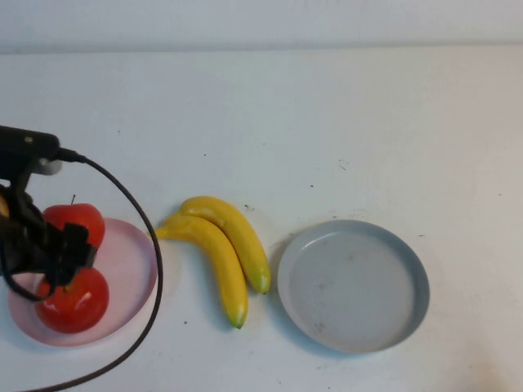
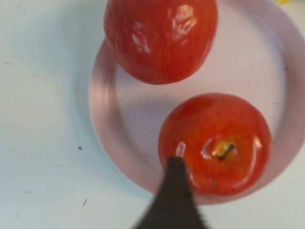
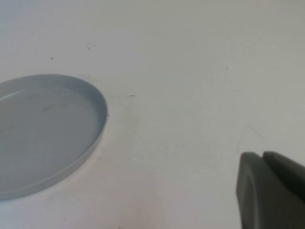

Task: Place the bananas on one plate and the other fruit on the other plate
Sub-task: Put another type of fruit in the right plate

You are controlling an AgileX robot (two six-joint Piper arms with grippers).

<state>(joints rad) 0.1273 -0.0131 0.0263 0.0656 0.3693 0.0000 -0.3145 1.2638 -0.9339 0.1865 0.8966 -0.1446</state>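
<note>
Above glossy round apples [image 1: 73,278] on pink plate [image 1: 131,265], left hand [image 1: 51,260], grip perhaps open; right hand [image 3: 269,191] unclear.

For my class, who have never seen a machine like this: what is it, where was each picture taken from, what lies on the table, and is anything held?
It is a two-armed robot at a white table. One picture looks down from a raised camera; the other two come from cameras on each wrist. Two apples sit on the pink plate. The bananas lie on the table, beside the empty grey plate. The left hand hovers over the apples, holding nothing. The right hand shows only at its own camera's edge, over bare table beside the grey plate.
</note>
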